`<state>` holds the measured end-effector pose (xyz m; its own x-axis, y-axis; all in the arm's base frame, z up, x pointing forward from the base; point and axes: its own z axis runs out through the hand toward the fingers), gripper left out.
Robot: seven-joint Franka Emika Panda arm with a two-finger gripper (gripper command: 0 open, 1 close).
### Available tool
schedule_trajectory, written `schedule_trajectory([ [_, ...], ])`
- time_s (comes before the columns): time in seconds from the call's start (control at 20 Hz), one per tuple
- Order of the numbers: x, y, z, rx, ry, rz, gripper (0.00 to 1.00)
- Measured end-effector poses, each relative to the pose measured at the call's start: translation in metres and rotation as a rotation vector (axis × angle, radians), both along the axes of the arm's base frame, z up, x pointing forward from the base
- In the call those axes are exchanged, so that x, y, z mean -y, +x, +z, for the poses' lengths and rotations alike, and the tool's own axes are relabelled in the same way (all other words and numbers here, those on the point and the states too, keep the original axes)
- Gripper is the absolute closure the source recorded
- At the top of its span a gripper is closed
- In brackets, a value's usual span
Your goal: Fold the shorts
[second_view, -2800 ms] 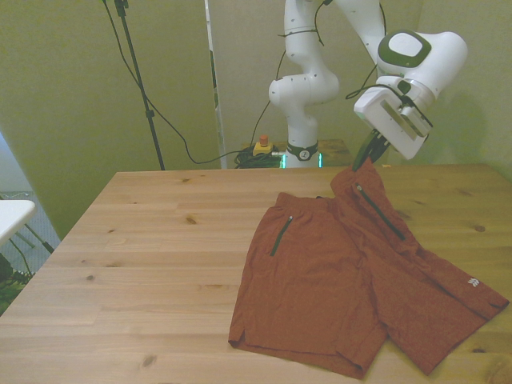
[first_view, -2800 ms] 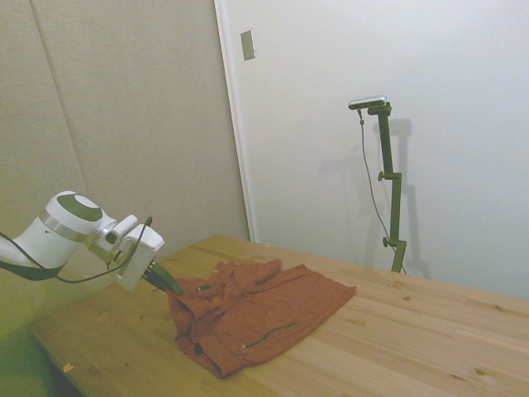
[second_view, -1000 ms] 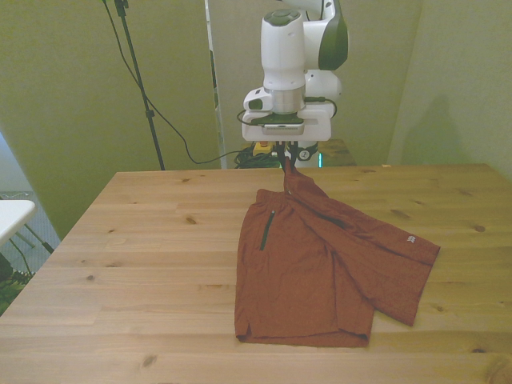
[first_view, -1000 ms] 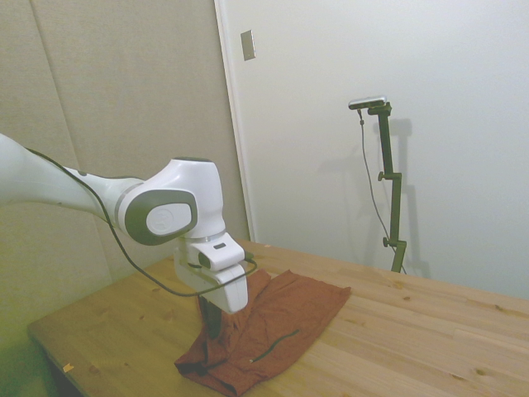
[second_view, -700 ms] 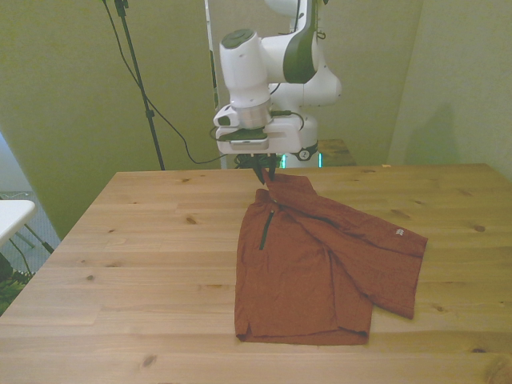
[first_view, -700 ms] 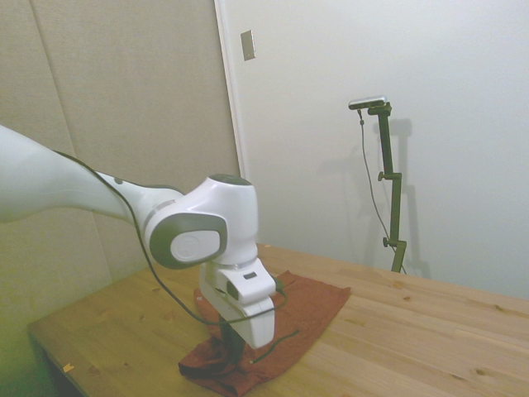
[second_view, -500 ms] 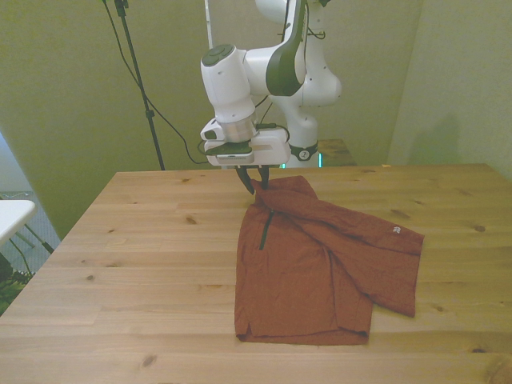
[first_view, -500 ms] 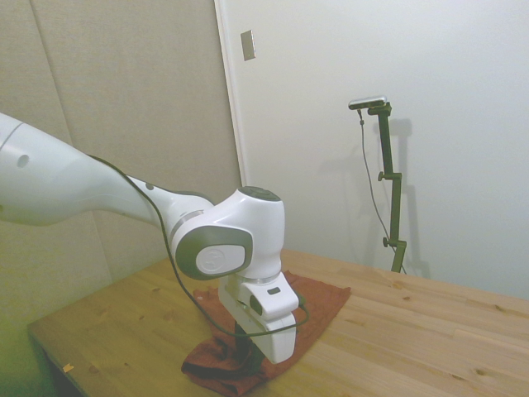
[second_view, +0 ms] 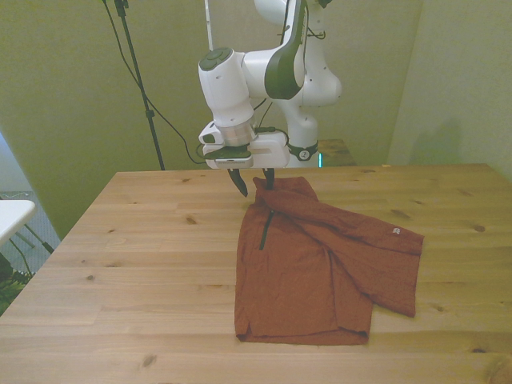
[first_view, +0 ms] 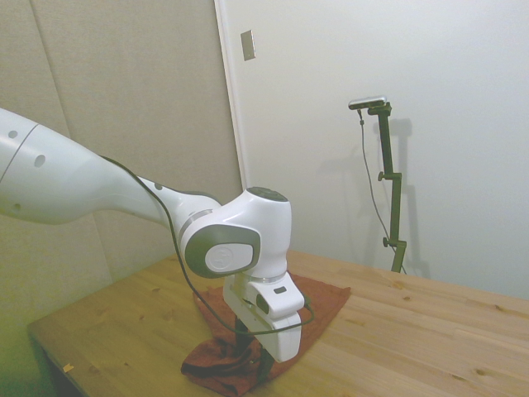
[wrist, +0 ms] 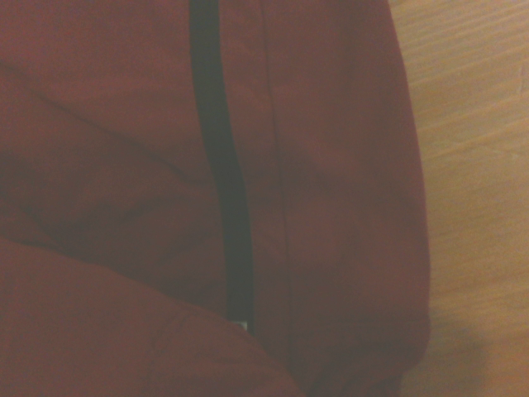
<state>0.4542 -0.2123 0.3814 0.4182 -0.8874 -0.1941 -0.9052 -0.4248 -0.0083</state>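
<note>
One wooden tabletop (second_view: 120, 264) fills the lower half of the front view, and on it, right of centre, lies the rust-orange soft cloth shorts (second_view: 312, 272). One leg is already doubled across the other, its hem ending in a slanted edge at the frame's right; the dark pocket slit (second_view: 265, 230) shows near the garment's upper left. In the wrist view the slit (wrist: 223, 174) runs as a dark stripe down the cloth, with bare wood (wrist: 471, 165) beside the edge.

The white arm's end effector (second_view: 254, 181) hangs just above the top corner of the shorts, upper centre of the frame. Its two dark fingers stand apart with nothing between them; the cloth lies flat beneath.

Judgement: the first fold, leg over leg, looks finished and let go. What remains is probably a second fold, waistband toward hem or the reverse. That calls for rising clear, then pinching both layers together at one end, since a grip on the top layer alone would undo the fold.
</note>
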Motion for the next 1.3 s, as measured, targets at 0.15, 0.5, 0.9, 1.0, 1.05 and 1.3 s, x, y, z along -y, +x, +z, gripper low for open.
schedule_trajectory([
  [0.15,0.007,-0.004,0.009,0.011,0.000,-0.014,0.00],
  [0.5,-0.028,-0.007,0.082,0.108,-0.093,0.106,0.00],
  [0.9,-0.213,-0.019,0.110,0.285,-0.404,0.416,0.00],
  [1.0,-0.245,-0.016,0.089,0.329,-0.497,0.485,0.00],
  [1.05,-0.260,-0.013,0.078,0.353,-0.541,0.523,0.00],
  [1.3,-0.325,0.006,0.037,0.483,-0.752,0.692,0.00],
])
